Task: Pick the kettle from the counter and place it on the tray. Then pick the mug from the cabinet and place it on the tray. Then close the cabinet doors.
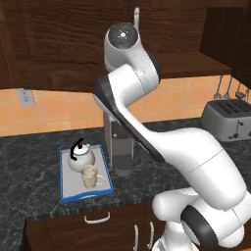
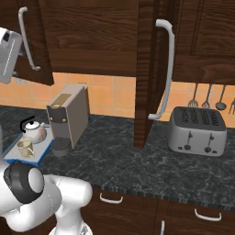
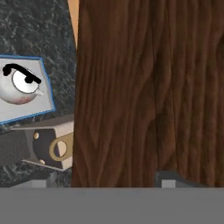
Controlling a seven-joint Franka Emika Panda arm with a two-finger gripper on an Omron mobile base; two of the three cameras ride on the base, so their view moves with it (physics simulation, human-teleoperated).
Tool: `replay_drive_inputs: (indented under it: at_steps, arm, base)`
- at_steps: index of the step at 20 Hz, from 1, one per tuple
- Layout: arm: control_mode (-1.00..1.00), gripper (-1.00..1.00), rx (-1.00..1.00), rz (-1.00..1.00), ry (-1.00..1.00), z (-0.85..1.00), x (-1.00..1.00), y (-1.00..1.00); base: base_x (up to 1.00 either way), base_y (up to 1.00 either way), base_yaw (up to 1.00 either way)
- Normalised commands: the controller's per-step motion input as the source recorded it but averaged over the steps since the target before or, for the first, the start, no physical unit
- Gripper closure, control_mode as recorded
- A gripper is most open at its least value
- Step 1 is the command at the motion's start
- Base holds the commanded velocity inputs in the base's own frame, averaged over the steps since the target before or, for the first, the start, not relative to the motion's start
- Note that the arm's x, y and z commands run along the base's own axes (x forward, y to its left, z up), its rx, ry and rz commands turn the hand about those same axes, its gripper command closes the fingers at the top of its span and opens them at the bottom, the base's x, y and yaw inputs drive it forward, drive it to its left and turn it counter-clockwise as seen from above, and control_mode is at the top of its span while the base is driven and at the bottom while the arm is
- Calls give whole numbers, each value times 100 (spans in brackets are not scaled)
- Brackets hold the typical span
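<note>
The white kettle (image 1: 81, 157) with its black handle stands on the blue-rimmed grey tray (image 1: 67, 188), and the cream mug (image 1: 90, 176) sits just in front of it. Both rest on the tray, which is on the dark speckled counter (image 1: 29, 162). My gripper (image 3: 109, 180) is up high, open, its fingertips (image 3: 175, 179) spread wide with nothing between them, close against the wood face of the left cabinet door (image 2: 39, 46). That door hangs ajar. The right cabinet door (image 2: 146, 73) stands swung out, seen edge-on with its silver bar handle (image 2: 166, 69). In the hand view the kettle (image 3: 19, 85) lies far below.
A grey coffee machine (image 2: 69, 114) stands right of the tray, close to the arm. A silver toaster (image 2: 197, 131) sits at the far right, with utensils hanging on the tiled wall (image 2: 114, 98) behind. Drawers with silver handles run under the counter's front edge.
</note>
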Motion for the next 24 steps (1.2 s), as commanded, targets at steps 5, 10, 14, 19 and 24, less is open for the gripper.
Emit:
replay_drive_inputs:
  at_steps: [5,10,14,19,24]
  arm:
    - [-100,-100,0,0,0,-41,74,-5]
    - [-100,-100,0,0,0,-35,79,-1]
    - [-100,-100,0,0,0,-17,70,-4]
    - [-100,-100,0,0,0,-18,47,-1]
    - [-100,-100,0,2,5,-7,-17,-1]
  base:
    - [0,0,0]
    - [0,0,0]
    - [0,0,0]
    - [0,0,0]
    - [0,0,0]
